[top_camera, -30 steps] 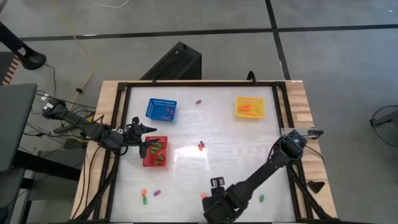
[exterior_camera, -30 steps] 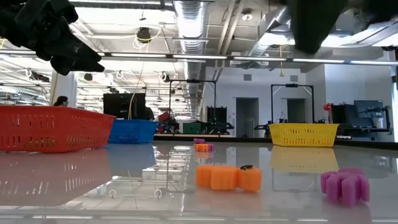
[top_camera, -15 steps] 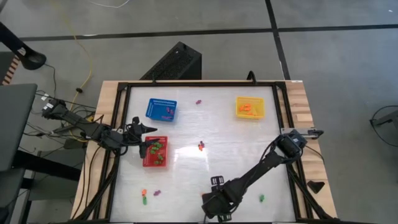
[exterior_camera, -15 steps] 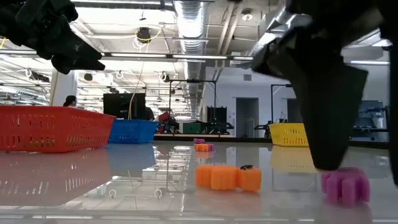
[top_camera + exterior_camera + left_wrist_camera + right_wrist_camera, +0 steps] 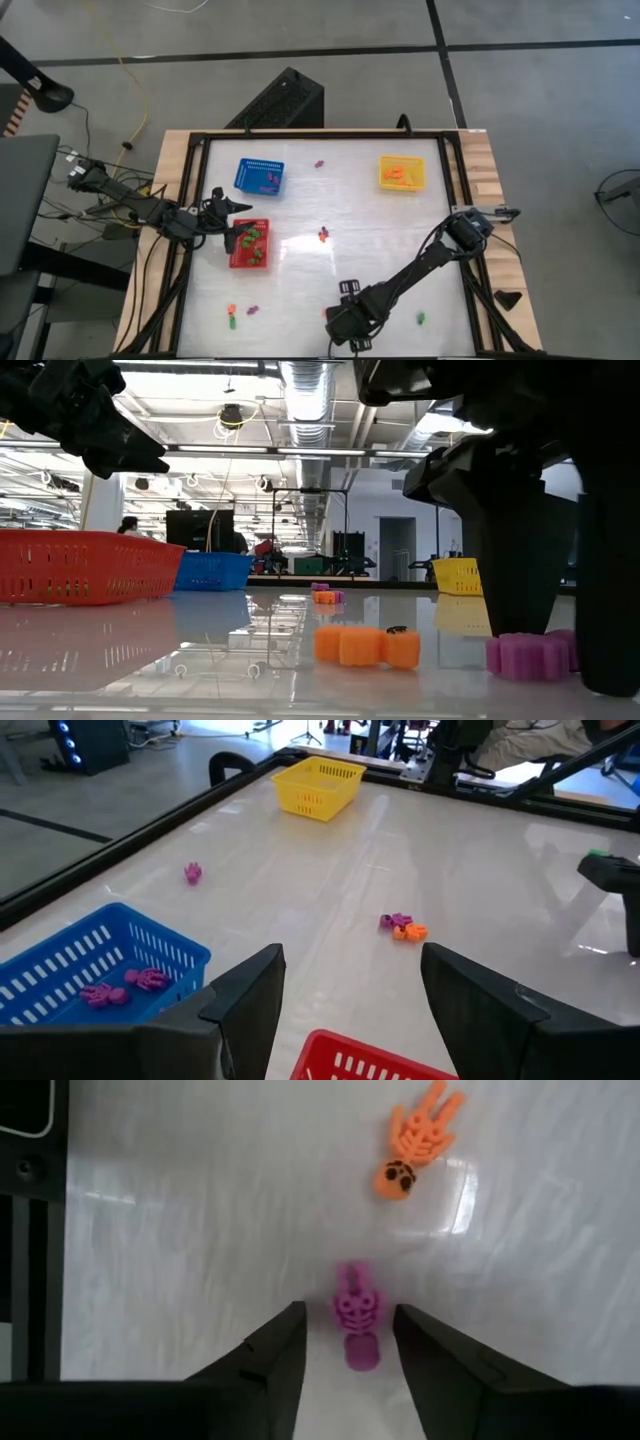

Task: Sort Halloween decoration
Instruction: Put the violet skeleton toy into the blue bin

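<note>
Pick step: right gripper (image 5: 345,1342) jaws released, straddling purple skeleton (image 5: 356,1320) beside orange skeleton (image 5: 418,1140); next, clench.

Right arm stretched low across the near edge, right hand (image 5: 343,323) pointing straight down, its fingers (image 5: 270,1355) spread apart, tips at the surface, left arm reaching in from the left side, left hand (image 5: 240,222) raised, fingers parted

skeleton trinket (image 5: 356,1320) between right hand (image 5: 347,1342) fingers
</note>
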Motion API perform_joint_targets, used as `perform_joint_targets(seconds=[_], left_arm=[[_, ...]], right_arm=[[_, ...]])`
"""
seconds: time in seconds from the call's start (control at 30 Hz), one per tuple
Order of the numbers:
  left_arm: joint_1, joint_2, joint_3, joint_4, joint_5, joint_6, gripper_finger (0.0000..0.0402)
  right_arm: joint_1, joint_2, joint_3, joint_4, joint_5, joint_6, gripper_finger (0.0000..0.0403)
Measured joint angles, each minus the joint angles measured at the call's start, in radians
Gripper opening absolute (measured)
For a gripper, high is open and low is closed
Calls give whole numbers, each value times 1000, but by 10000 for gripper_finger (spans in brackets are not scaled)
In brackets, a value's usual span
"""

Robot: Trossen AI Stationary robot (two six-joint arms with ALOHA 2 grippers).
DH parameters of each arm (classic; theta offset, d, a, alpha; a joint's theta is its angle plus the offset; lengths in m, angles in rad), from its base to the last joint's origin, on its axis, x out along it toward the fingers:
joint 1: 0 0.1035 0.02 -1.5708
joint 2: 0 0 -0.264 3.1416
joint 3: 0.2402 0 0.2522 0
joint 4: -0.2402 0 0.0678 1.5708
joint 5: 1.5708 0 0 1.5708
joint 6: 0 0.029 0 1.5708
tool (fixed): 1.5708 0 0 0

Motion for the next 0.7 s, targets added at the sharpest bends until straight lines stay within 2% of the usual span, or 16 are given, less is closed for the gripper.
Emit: perform_joint_targets(seconds=[0.37,0.53,0.7], left_arm=[[0,0,0,-1,-4,0,226],[0,0,0,-1,-3,0,226],[0,0,0,0,1,1,226]], right_arm=[[-16,-10,9,-7,-11,-13,98],[-30,-19,20,-13,-10,-18,83],[-61,-19,76,-9,-6,-124,81]])
